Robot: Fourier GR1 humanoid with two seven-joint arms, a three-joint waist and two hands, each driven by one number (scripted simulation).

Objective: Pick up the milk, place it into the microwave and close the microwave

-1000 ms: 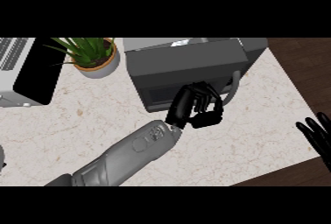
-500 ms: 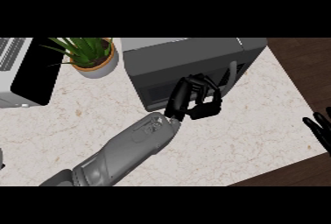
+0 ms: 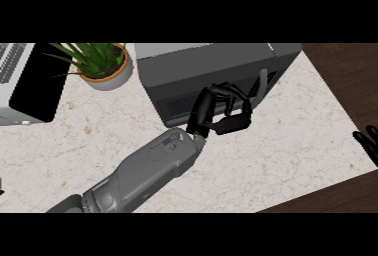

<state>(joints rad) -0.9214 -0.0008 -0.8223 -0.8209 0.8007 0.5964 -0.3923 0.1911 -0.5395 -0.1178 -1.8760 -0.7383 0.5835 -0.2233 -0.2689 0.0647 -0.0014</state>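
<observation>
Though the milk cannot be made out from the head view, so where it sits can't be told, the other piece of the job is plain: the microwave stands at the far side of the tabletop, dark grey, its door looking flush with the body and its slim handle upright near the right end of the front.

Right up against that front is the left robot hand. Its black fingers are curled in over the door's dark window, just left of the handle, with the thumb tucked underneath. It's clenched, folks, with nothing to be seen in its grasp, and whether the fingertips actually touch the handle can't be told from up here. The grey forearm runs down from it to the lower left edge, slanting across the pale, marbled stone.

Over at the right edge of the view, only the fingers of the right robot hand show. They are straight and relaxed, released, well apart from the microwave.

Further out, a potted plant with green leaves sits just beside the microwave's left side, and a flat black panel lies beyond it near the left edge. Dark wood flooring shows past the tabletop's right rim.
</observation>
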